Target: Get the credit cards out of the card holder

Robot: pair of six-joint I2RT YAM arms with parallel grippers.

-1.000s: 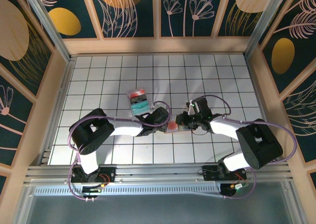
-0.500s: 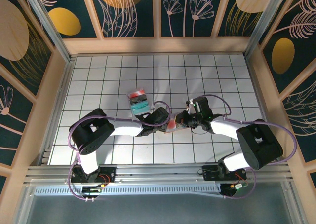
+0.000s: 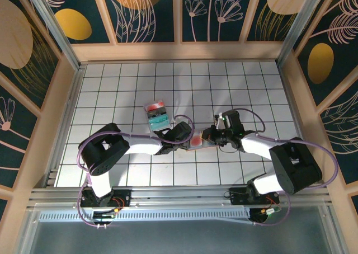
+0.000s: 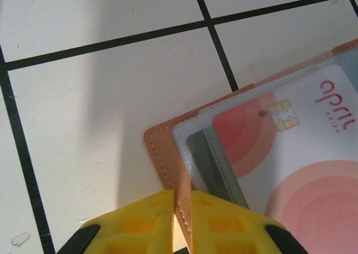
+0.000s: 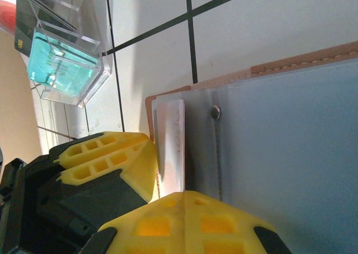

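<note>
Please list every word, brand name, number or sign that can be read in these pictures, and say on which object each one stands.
"april": red letters on the pale card with pink circles, which lies under a clear sleeve in the card holder.
Small line under "april": too small to read.
Gold mark on the dark card in the clear box: too blurred to read.

Part of card holder (image 4: 159, 153) and pale pink card (image 4: 302, 153) beyond left wrist view's right edge.
</note>
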